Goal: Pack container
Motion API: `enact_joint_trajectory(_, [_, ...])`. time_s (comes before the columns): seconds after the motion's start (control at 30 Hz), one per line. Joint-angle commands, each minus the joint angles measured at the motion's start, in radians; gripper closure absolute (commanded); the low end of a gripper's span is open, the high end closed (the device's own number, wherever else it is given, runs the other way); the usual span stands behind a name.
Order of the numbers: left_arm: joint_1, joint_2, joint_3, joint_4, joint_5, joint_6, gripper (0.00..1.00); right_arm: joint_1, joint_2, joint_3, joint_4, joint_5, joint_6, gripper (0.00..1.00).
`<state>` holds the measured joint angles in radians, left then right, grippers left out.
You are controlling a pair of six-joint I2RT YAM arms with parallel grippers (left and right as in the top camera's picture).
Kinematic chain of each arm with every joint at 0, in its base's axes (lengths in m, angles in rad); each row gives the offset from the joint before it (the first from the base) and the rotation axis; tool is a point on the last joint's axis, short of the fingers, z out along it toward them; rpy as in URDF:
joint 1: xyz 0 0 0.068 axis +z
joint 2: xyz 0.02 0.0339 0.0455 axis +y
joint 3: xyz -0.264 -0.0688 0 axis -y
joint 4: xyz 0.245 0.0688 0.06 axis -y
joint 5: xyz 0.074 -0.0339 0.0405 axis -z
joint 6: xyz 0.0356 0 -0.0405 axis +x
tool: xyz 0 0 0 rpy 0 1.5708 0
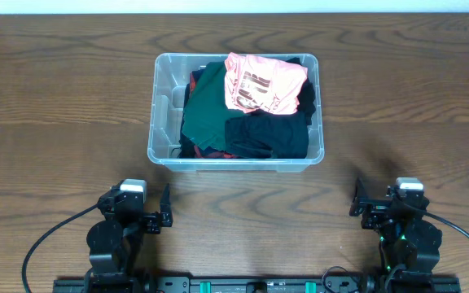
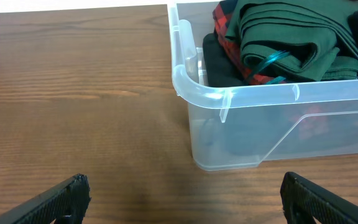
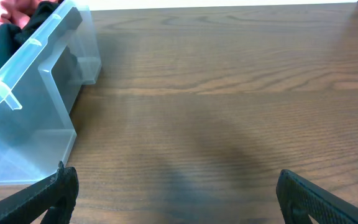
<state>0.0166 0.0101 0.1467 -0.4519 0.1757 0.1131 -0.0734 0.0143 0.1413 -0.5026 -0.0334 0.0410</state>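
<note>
The clear plastic container (image 1: 163, 106) sits at the table's middle, filled with folded clothes: a pink printed shirt (image 1: 263, 81), a dark green garment (image 1: 206, 110) and black cloth (image 1: 271, 137). Its near left corner shows in the left wrist view (image 2: 229, 124), with the green garment (image 2: 291, 43) over red plaid cloth. Its right wall shows in the right wrist view (image 3: 23, 118). My left gripper (image 1: 166, 208) (image 2: 182, 199) is open and empty, near the front edge, short of the container. My right gripper (image 1: 355, 198) (image 3: 176, 196) is open and empty at the front right.
Bare wooden table (image 1: 55, 98) surrounds the container on all sides. Black cables (image 1: 43, 244) run from both arm bases at the front edge.
</note>
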Motion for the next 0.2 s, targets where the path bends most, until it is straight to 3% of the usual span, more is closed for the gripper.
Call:
enact_joint_trajectory(0.0, [-0.005, -0.006, -0.012, -0.022, -0.008, 0.018, 0.02, 0.009, -0.008, -0.003, 0.002, 0.000, 0.007, 0.01])
enact_joint_trajectory(0.17, [-0.005, -0.006, -0.012, -0.022, -0.009, 0.018, 0.02, 0.009, -0.008, -0.003, 0.002, 0.000, 0.007, 0.01])
